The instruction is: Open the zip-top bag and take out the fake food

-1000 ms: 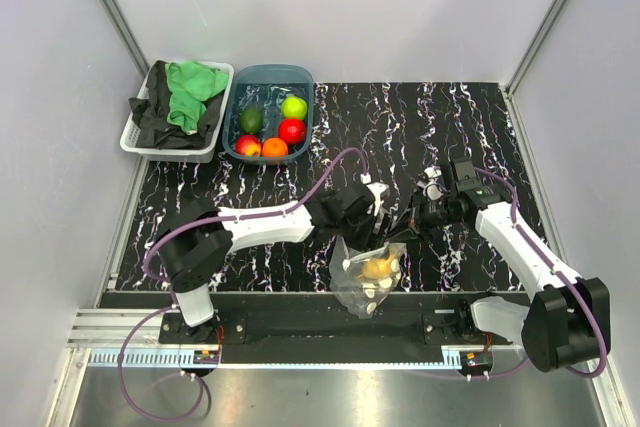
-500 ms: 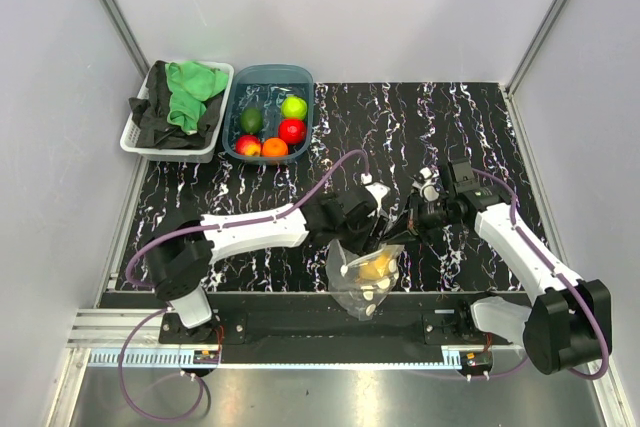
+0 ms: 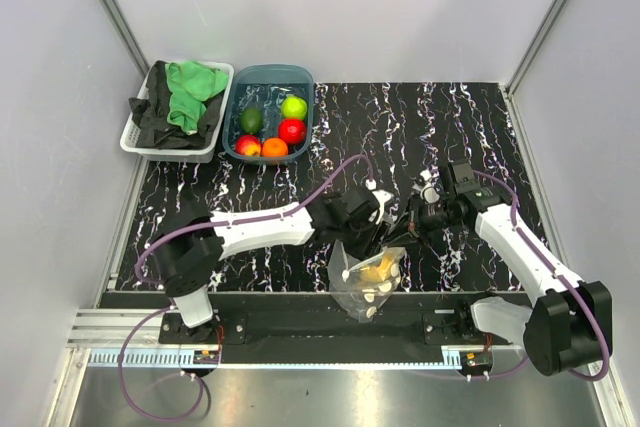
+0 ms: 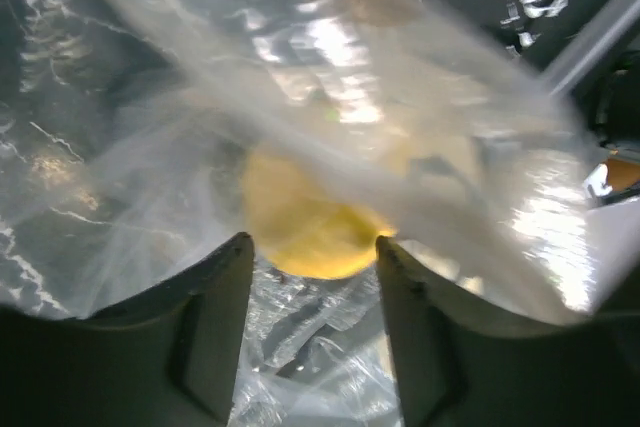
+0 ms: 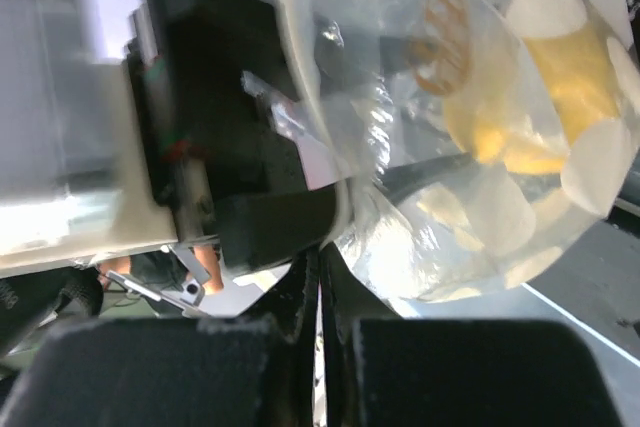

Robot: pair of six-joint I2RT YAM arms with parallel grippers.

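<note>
The zip-top bag (image 3: 365, 287), clear with white dots, hangs near the table's front edge with a yellow fruit (image 3: 378, 268) inside. My right gripper (image 3: 404, 230) is shut on the bag's rim; in the right wrist view its jaws (image 5: 320, 259) pinch the plastic edge beside the dotted bag (image 5: 480, 217). My left gripper (image 3: 366, 240) is open at the bag's mouth. In the left wrist view its fingers (image 4: 215, 317) stand either side of the yellow fruit (image 4: 305, 222), amid the plastic (image 4: 330, 67). Lime green (image 3: 294, 107), red (image 3: 292, 130) and orange (image 3: 274, 147) fruits lie in the tub.
The teal tub (image 3: 304, 97) stands at the back left, also holding a dark green fruit (image 3: 251, 119) and a peach-red one (image 3: 248, 145). A white basket (image 3: 140, 142) with green and black cloths is to its left. Grey walls enclose the table.
My left gripper has moved a little into the bag's mouth. The right gripper has kept its hold on the rim, and the bag has shifted slightly.
</note>
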